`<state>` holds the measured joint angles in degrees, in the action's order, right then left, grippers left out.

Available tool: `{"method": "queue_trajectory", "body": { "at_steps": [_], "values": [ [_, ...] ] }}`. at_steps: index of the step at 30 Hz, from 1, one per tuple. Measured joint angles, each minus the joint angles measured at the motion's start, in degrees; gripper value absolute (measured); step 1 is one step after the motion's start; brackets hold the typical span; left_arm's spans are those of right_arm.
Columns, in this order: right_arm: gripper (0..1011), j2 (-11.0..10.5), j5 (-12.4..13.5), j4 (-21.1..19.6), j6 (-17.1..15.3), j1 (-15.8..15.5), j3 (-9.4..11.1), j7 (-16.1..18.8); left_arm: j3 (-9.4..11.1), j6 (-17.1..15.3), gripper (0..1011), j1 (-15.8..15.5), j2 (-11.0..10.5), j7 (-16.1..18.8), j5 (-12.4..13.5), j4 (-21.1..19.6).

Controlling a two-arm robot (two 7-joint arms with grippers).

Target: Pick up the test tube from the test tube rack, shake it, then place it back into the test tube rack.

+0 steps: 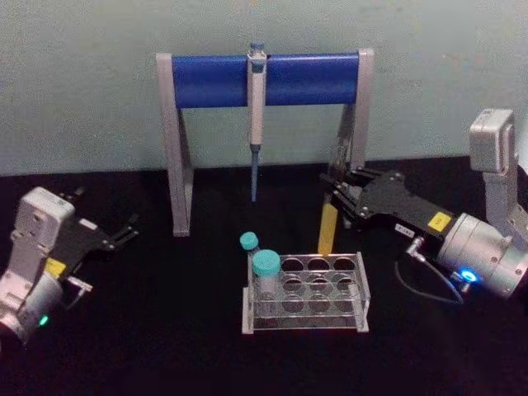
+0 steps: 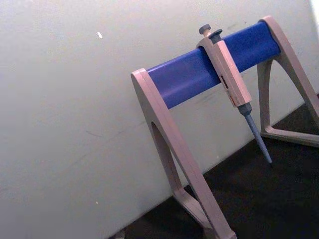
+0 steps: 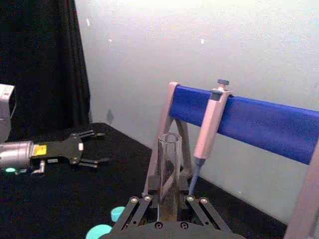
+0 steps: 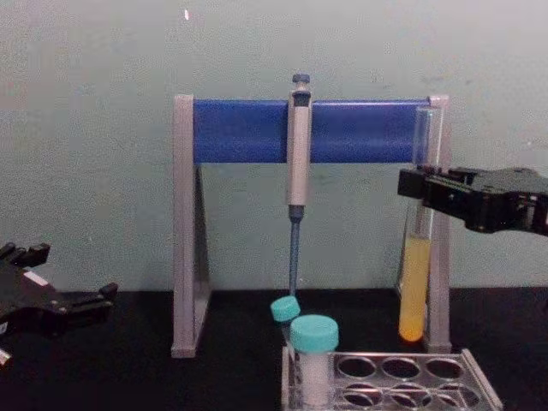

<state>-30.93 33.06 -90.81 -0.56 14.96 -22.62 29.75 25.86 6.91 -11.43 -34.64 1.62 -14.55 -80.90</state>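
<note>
My right gripper (image 1: 337,196) is shut on the test tube (image 1: 327,229), a long clear tube with yellow-orange liquid in its lower part. It holds the tube upright by the upper half. In the chest view the test tube's (image 4: 414,274) rounded bottom hangs slightly above the test tube rack's (image 4: 467,366) top plate, near its far right corner, with the right gripper (image 4: 425,190) clamped across it. From the wrist, the test tube's (image 3: 169,154) open mouth rises between the right gripper's (image 3: 168,200) fingers. The clear test tube rack (image 1: 361,290) stands at table centre. My left gripper (image 1: 128,234) rests open at the far left.
Two teal-capped vials (image 1: 266,266) stand in the rack's left column. Behind the rack stands a grey-and-blue pipette stand (image 1: 264,79) with a pipette (image 1: 256,124) hanging from it, its right leg close behind the held tube. A wall backs the black table.
</note>
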Motion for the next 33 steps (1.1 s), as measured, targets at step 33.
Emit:
{"method": "queue_trajectory", "body": {
  "at_steps": [33],
  "values": [
    [220, -4.6, 0.8, -8.4, 0.5, -7.9, 1.5, 2.2, 0.0, 0.0, 1010, 0.0, 0.0, 0.0, 0.0, 0.0]
  ]
}}
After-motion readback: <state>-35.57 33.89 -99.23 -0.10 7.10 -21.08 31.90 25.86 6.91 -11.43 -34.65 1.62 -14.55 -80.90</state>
